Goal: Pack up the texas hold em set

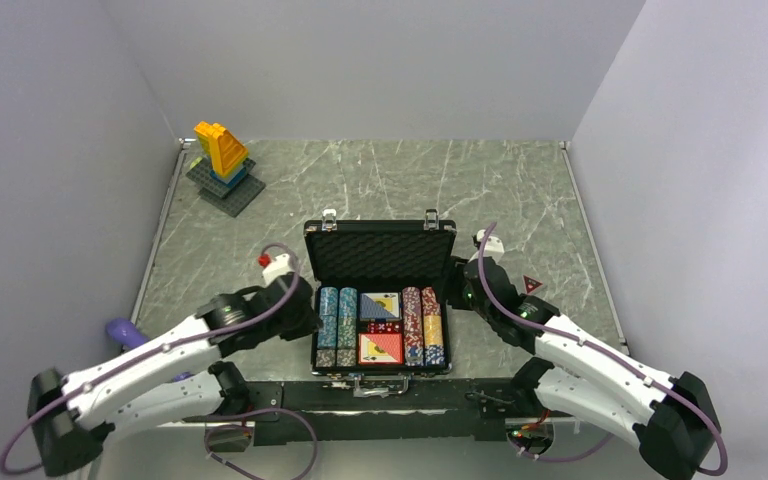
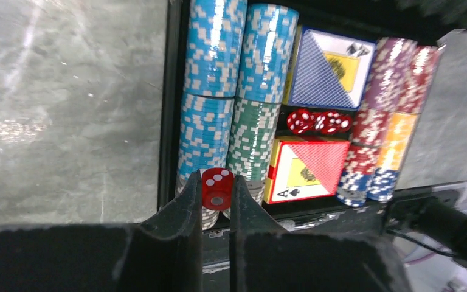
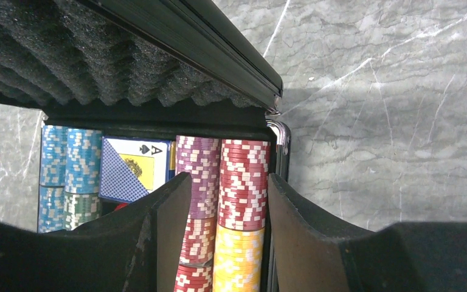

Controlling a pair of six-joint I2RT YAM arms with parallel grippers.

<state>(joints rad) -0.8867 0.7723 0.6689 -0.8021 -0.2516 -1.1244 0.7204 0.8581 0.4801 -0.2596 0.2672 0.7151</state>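
Grey marble table (image 1: 380, 180) with white walls (image 1: 380, 60) around it. I see the black case (image 1: 380, 238) in the middle, near my arms, its lid standing up. Rows of chips (image 2: 210, 73), 2 card decks (image 2: 328, 67) and some red dice (image 2: 319, 121) lie inside. My left gripper (image 2: 216, 179) is squeezed tight on 1 red die (image 2: 217, 191), just over the case's near left corner. My right gripper (image 3: 228, 182) is part way open by the case's right side and holds nothing. A toy brick tower (image 1: 222, 160) sits far back on the left.
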